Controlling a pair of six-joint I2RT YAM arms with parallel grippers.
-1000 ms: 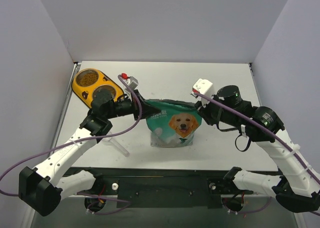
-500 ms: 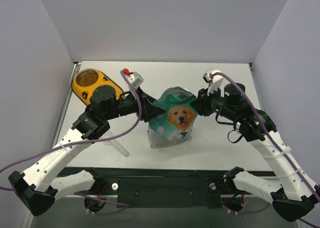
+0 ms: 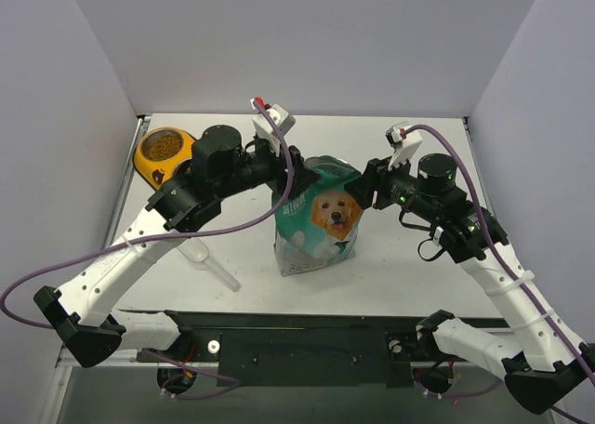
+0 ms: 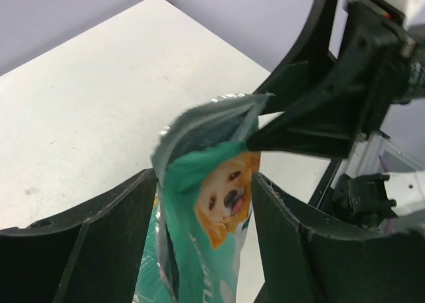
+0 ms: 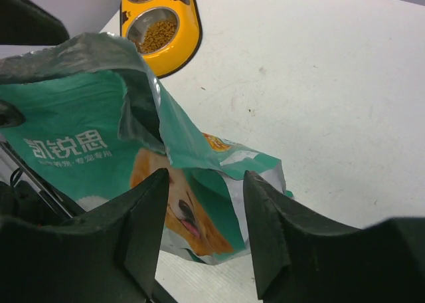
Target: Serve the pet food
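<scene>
The teal-and-white pouch [image 3: 316,221] with the dog face stands upright mid-table, its top torn open. My left gripper [image 3: 286,178] hangs at the pouch's upper left, jaws open on either side of its top edge [image 4: 199,127]. My right gripper [image 3: 365,193] is at the upper right corner, jaws also apart, with the pouch's flap [image 5: 192,150] just beyond them. Pet food [image 5: 158,34] lies as brown kibble in the steel bowls of the yellow feeder [image 5: 188,40]. From above, one filled bowl [image 3: 165,145] shows beside my left arm.
A clear plastic scoop [image 3: 209,261] lies on the table left of the pouch, under my left arm. The yellow feeder [image 3: 144,164] sits at the back left corner, half hidden by that arm. Grey walls close in the table on three sides.
My left gripper has opened and let go of the pouch's top, and that arm has swung up and right. The pouch went from stretched wide to upright and narrow. The right jaws have widened.
</scene>
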